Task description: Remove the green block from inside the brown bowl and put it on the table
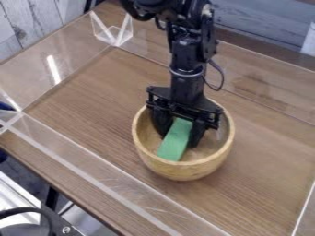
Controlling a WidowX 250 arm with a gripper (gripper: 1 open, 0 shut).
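The brown bowl (157, 163) stands on the table (92, 101) right of the middle. Inside it the green block (178, 145) lies tilted, its near end low against the front wall and its far end raised. My gripper (185, 123) reaches straight down into the bowl from the black arm above. Its fingers are shut on the block's far end. The left fingertip is partly hidden by the block.
Low clear acrylic walls (68, 157) edge the table on the left and front. A small clear acrylic piece (117, 33) stands at the back left corner. Bare tabletop lies to the left of and behind the bowl.
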